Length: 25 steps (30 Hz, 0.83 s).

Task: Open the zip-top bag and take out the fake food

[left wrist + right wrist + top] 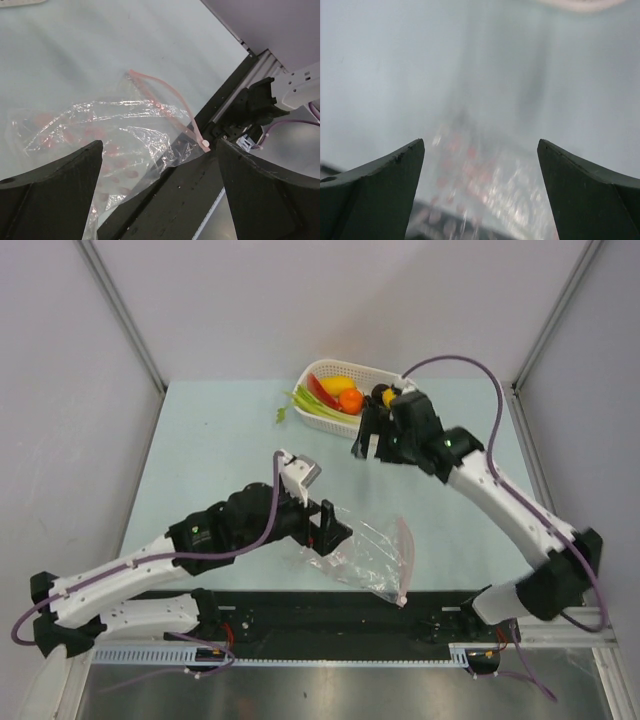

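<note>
Left gripper (pixel 330 527): jaws wide apart, empty, at bag's left edge.
Zip-top bag (pixel 372 558): crumpled flat, near table front, apparently emptied.
Fake food (pixel 340 392): in white basket (pixel 375 368).
Right gripper (pixel 367 448): spread, empty.
Risk: nudged bag sliding off front edge.

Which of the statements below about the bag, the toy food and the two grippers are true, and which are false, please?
1. The bag lies on the table near the arms' bases. True.
2. The toy food is inside the bag. False: it lies in the white basket.
3. The left gripper and the right gripper are both open. True.
4. The basket stands at the table's near edge. False: it stands at the far edge.
</note>
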Tool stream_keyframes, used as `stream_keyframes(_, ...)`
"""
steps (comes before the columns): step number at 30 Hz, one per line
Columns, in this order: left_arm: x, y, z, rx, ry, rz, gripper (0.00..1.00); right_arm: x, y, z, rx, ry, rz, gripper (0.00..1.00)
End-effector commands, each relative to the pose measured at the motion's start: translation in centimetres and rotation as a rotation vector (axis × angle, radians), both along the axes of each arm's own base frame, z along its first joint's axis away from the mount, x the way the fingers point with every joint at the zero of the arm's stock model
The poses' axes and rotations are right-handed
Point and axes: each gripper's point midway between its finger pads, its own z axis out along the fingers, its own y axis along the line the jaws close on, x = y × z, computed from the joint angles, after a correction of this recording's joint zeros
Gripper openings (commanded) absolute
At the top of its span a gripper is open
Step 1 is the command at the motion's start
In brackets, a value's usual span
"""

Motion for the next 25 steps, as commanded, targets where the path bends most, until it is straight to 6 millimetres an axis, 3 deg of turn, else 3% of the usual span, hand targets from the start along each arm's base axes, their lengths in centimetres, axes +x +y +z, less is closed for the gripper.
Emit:
stream_keyframes(1,-1.2,1.2,3.6,-0.185,-0.132,0.002,1.00,-9.6,-0.2,-0.2,-0.060,0.052,-0.057,1.00)
stream_keyframes(5,-1.5,4.8,7.5,-0.383,-0.201,0.082,1.00,-16.4,-1.5,1.5,-0.028,0.003,-0.074,1.00)
stream_keyframes(6,-1.9,6.3,9.3,-0.468,-0.232,0.099,1.00,-18.2,-3.0,3.0,0.025,-0.028,-0.078,1.00)
stream_keyframes(8,-2.0,8.0,10.8,-0.556,-0.234,0.143,1.00,-20.5,-4.0,2.8,0.087,-0.039,-0.080,1.00)
stream_keyframes(9,-2.5,9.1,11.4,-0.627,-0.222,0.154,1.00,-21.8,-5.9,4.4,0.191,-0.081,-0.083,1.00)
stream_keyframes(11,-2.6,10.1,11.4,-0.701,-0.186,0.188,1.00,-23.3,-7.2,3.8,0.291,-0.072,-0.084,1.00)
stream_keyframes(12,-2.7,10.0,10.4,-0.740,-0.127,0.199,1.00,-24.0,-7.4,4.3,0.360,-0.074,-0.057,1.00)
stream_keyframes(13,-3.3,11.1,11.5,-0.824,-0.128,0.191,1.00,-25.1,-8.8,6.1,0.483,-0.122,-0.028,1.00)
stream_keyframes(15,-3.8,10.8,10.3,-0.864,-0.113,0.157,1.00,-25.9,-8.8,6.0,0.564,-0.161,0.031,1.00)
stream_keyframes(16,-4.2,11.3,10.8,-0.908,-0.127,0.143,1.00,-26.7,-10.0,6.9,0.649,-0.208,0.051,1.00)
stream_keyframes(17,-4.3,11.4,10.5,-0.908,-0.127,0.140,1.00,-26.6,-9.8,6.4,0.673,-0.222,0.057,1.00)
stream_keyframes(19,-4.1,11.7,9.9,-0.886,-0.128,0.156,1.00,-27.1,-11.1,7.4,0.763,-0.260,0.044,1.00)
stream_keyframes(22,-4.0,12.2,10.2,-0.862,-0.137,0.173,1.00,-27.1,-12.0,7.9,0.778,-0.310,0.025,1.00)
stream_keyframes(25,-4.1,12.2,10.7,-0.849,-0.151,0.162,1.00,-27.2,-11.6,8.1,0.763,-0.321,0.044,1.00)
